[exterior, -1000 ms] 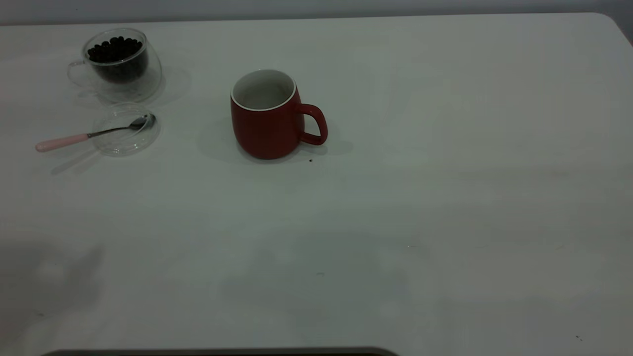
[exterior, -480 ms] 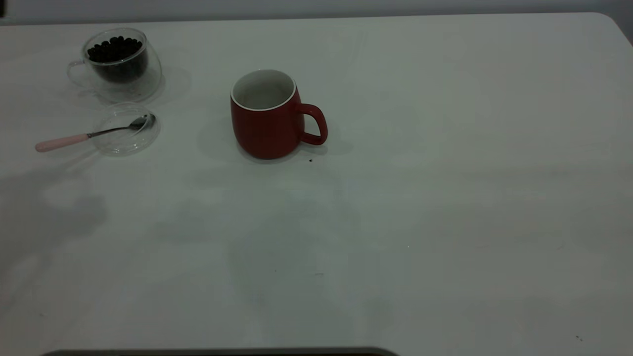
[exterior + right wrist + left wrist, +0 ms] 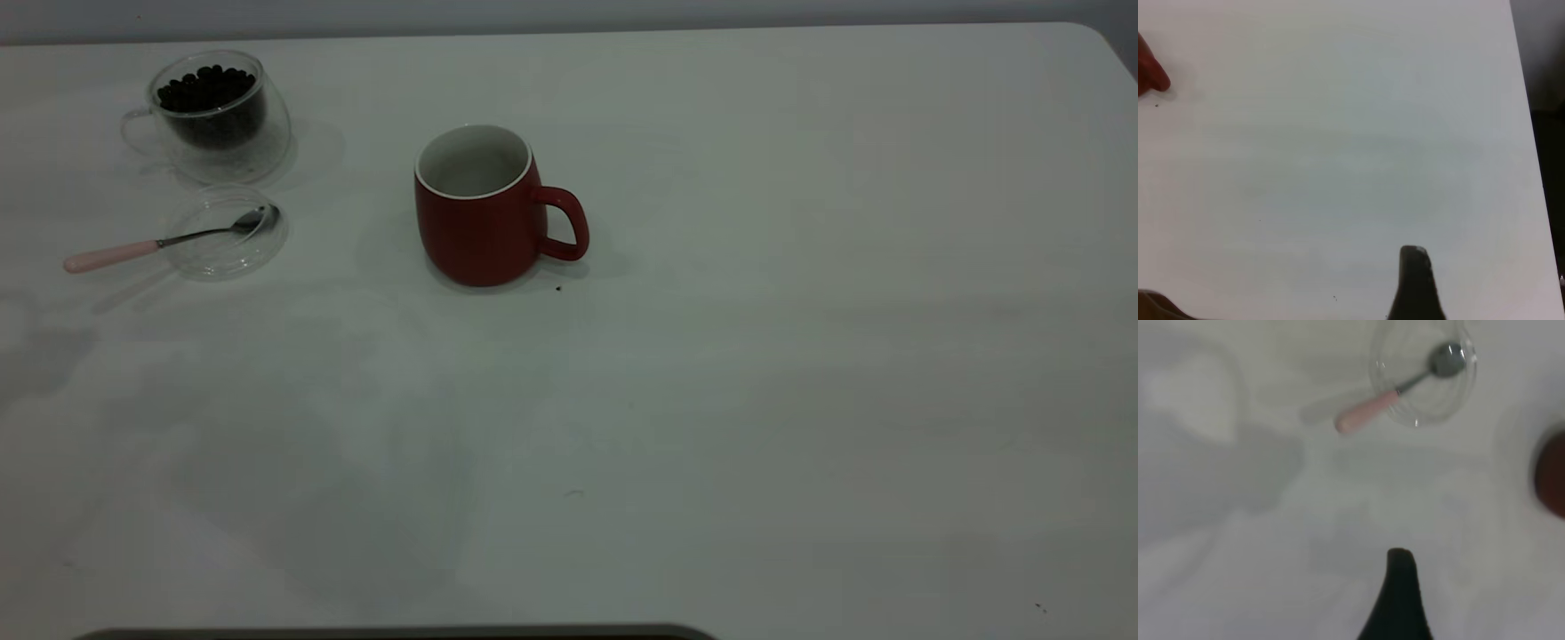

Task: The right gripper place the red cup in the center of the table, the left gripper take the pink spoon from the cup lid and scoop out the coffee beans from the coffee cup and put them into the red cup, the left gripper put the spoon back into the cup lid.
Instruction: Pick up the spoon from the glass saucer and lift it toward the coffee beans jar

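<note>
The red cup [image 3: 480, 206] stands upright near the middle of the desk [image 3: 800, 356], handle toward the right arm's side. The glass cup [image 3: 218, 116] holding beans [image 3: 206, 87] sits at the far left; just beside it lies the lid [image 3: 227, 233], with the spoon's [image 3: 169, 238] bowl resting in it and its pink handle sticking out over the rim. One finger of the left tool [image 3: 1399, 597] shows above bare desk, well apart from the spoon; whether it is released or clenched I cannot tell. The same goes for the right tool [image 3: 1417, 283].

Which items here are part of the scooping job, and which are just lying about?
Job: red cup, pink spoon resting in the cup lid, coffee cup holding coffee beans, left claw.
Lying about: only tiny dark specks on the table.
</note>
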Robot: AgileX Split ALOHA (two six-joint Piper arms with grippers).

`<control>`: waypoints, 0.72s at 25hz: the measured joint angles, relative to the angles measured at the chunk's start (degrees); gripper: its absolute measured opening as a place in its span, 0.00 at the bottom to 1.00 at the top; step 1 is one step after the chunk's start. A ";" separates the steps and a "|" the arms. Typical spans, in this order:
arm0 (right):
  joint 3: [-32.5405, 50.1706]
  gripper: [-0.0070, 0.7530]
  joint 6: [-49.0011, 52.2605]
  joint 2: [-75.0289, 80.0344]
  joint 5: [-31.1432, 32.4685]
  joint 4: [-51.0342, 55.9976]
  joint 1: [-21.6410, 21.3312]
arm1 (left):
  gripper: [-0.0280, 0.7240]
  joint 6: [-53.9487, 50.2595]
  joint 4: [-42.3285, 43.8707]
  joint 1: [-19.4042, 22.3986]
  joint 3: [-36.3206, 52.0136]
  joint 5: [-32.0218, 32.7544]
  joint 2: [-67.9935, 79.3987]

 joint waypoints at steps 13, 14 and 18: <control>0.00 0.79 0.00 0.00 0.00 0.00 0.00 | 0.98 33.66 -23.71 11.18 -0.62 5.27 19.59; 0.00 0.79 0.00 0.00 0.00 0.00 0.00 | 0.98 34.69 -23.77 11.57 -0.62 5.55 20.65; 0.00 0.79 0.00 0.00 0.00 0.00 0.00 | 0.98 39.98 -27.06 11.96 -0.63 6.35 23.82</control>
